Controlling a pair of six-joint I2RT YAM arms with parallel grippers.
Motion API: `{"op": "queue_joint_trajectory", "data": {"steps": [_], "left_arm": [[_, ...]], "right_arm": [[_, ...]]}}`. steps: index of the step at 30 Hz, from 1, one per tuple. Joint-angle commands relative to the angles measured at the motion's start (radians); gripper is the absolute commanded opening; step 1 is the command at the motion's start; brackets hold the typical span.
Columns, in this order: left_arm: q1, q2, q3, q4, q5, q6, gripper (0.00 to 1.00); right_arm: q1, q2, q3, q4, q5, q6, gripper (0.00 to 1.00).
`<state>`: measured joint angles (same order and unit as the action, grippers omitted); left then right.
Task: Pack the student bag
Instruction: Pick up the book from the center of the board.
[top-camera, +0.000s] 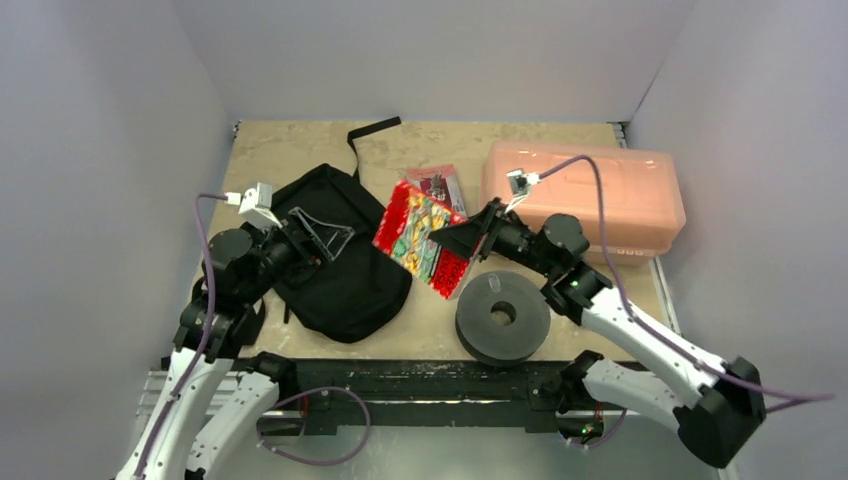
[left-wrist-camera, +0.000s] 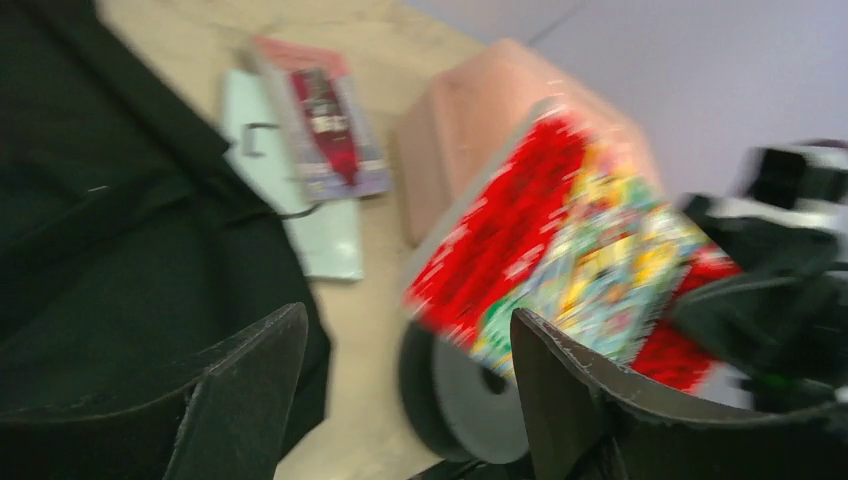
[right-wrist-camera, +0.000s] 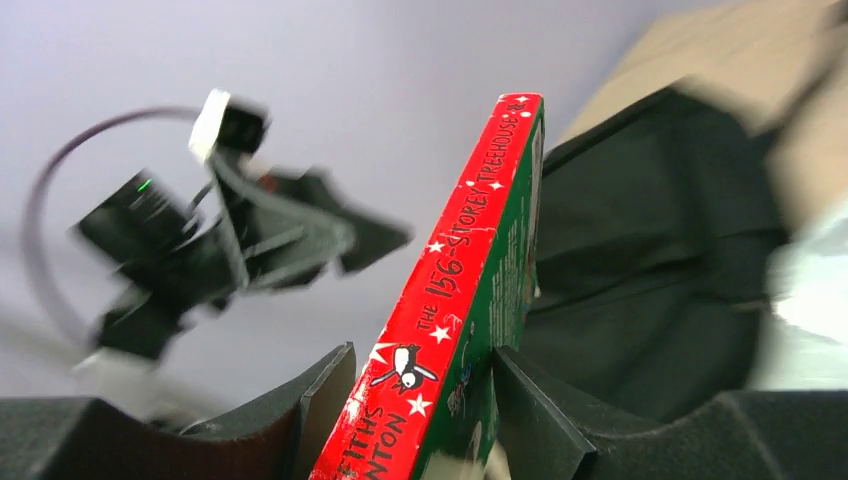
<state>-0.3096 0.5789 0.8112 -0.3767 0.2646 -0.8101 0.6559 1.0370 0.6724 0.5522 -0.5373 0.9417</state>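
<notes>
Between the jaws of the right gripper (right-wrist-camera: 420, 372), a red book (top-camera: 418, 232) is clamped and held tilted. The jaws of the left gripper (top-camera: 322, 236) are spread apart with nothing gripped. The student bag (top-camera: 345, 290) is located beneath and beside the left jaws.

The spine of the red book (right-wrist-camera: 455, 290) reads "156-STOREY TREEHOUSE", then seemingly "…FITHS …NTON" lower down.

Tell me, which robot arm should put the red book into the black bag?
The right arm, probably. The right claw is shut on the red book, holding it up just beside the black bag. The left claw is open and empty above the bag.
</notes>
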Motion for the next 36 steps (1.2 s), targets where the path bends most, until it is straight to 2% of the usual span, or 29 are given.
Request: {"op": "queue_joint_trajectory", "data": {"steps": [1, 4, 7, 10, 13, 19, 27, 32, 36], "left_arm": [[0.004, 0.098, 0.031, -0.44, -0.246, 0.236, 0.74], [-0.005, 0.148, -0.03, -0.381, -0.13, 0.267, 0.74], [-0.09, 0.226, -0.055, -0.317, -0.127, 0.28, 0.72], [-0.223, 0.392, 0.015, -0.327, -0.218, 0.313, 0.72], [-0.263, 0.572, 0.071, -0.298, -0.202, 0.318, 0.7], [-0.324, 0.782, 0.105, -0.196, -0.279, 0.332, 0.65], [-0.332, 0.828, 0.092, -0.059, -0.269, 0.265, 0.6], [-0.332, 0.78, 0.093, -0.004, -0.285, 0.195, 0.75], [-0.332, 0.835, 0.143, -0.016, -0.311, 0.189, 0.76]], "right_arm": [[-0.011, -0.23, 0.159, -0.579, 0.667, -0.405, 0.0], [-0.01, -0.318, 0.186, -0.646, 0.878, -0.505, 0.0], [-0.01, -0.343, 0.209, -0.658, 0.897, -0.554, 0.0], [-0.01, -0.354, 0.206, -0.639, 0.839, -0.558, 0.0], [-0.01, -0.351, 0.183, -0.587, 0.723, -0.536, 0.0], [-0.011, -0.273, 0.16, -0.534, 0.483, -0.497, 0.0], [-0.011, -0.224, 0.102, -0.483, 0.401, -0.448, 0.0], [-0.011, -0.193, 0.08, -0.457, 0.355, -0.423, 0.0], [-0.011, -0.185, 0.074, -0.448, 0.349, -0.419, 0.0]]}}
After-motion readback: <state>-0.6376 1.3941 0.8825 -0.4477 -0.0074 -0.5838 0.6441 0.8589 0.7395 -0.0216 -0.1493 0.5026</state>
